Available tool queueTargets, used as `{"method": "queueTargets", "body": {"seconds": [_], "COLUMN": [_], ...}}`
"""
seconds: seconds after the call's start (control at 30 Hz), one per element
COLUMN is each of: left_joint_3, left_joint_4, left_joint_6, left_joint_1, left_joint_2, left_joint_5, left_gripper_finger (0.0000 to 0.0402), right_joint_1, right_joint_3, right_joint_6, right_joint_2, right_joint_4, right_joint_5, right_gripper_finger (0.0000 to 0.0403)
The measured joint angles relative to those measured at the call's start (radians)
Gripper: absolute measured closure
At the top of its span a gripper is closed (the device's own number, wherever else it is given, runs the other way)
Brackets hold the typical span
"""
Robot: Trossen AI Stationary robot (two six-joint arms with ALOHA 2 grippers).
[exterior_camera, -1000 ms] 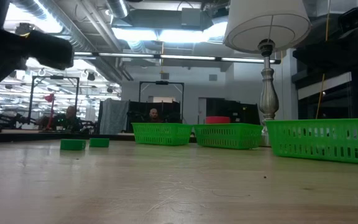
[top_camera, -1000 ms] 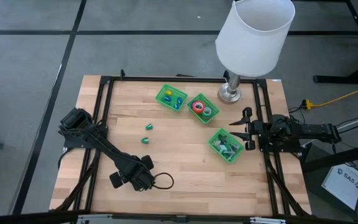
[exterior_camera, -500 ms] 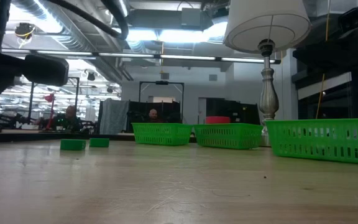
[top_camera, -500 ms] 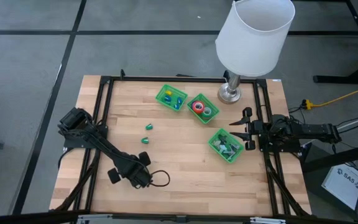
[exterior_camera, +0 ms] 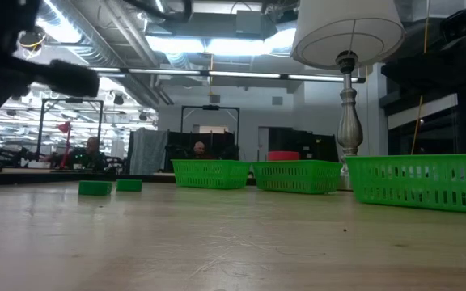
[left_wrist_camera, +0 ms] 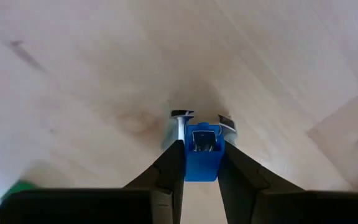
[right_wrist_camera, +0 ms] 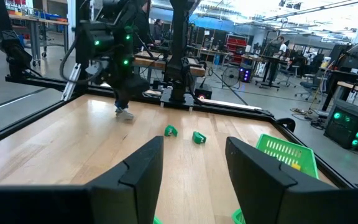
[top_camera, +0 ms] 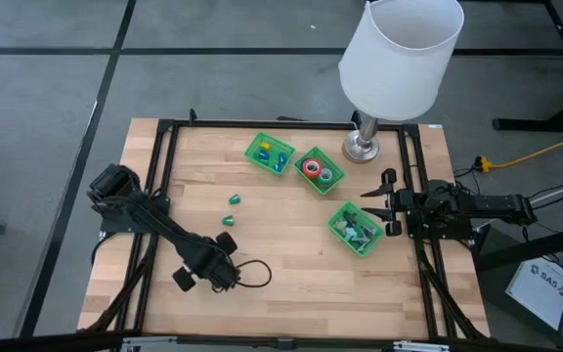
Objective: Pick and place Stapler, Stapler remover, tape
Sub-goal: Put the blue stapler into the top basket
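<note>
Stapler, small and blue, sits on the table (top_camera: 291, 284) near its front left, pinched between the left gripper (left_wrist_camera: 201, 163) jaws, which press its sides for lifting, probably towards a green tray (top_camera: 355, 228). The right gripper (right_wrist_camera: 192, 163) waits at the right edge, jaws apart, empty.

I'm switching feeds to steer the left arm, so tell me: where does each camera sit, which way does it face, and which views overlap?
High: overhead, straight down on table, both arms.
Low: table-top height, facing the green trays and lamp; a dark arm part shows upper left.
Left wrist: looks down at the wood past the left hand, fingers against a blue stapler.
Right wrist: looks across the table past the open right hand to the left arm.
Shared: two small green pieces show in high, low and right wrist.
</note>
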Motion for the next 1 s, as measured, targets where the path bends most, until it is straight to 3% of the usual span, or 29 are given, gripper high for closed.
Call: {"method": "queueTargets", "body": {"seconds": [0.33, 0.57, 0.77, 1.0], "left_joint_3": [0.0, 0.001, 0.002, 0.002], "left_joint_4": [0.025, 0.259, 0.509, 0.742], "left_joint_6": [-0.212, -0.345, -0.433, -0.434], "left_joint_1": [0.115, 0.253, 0.359, 0.475], "left_joint_2": [-0.196, -0.319, -0.368, -0.373], "left_joint_5": [0.109, 0.127, 0.026, -0.092], "left_gripper_finger": [0.0332, 0.033, 0.0329, 0.0328], "right_joint_1": [0.0, 0.0, 0.0, 0.0], "right_joint_3": [0.0, 0.0, 0.0, 0.0], "right_joint_6": [0.0, 0.0, 0.0, 0.0], "right_joint_2": [0.0, 0.0, 0.0, 0.0], "right_joint_4": [0.0, 0.0, 0.0, 0.0], "right_joint_5": [0.0, 0.0, 0.0, 0.0], "right_gripper_finger": [0.0224, 0.0224, 0.0224, 0.0224]}}
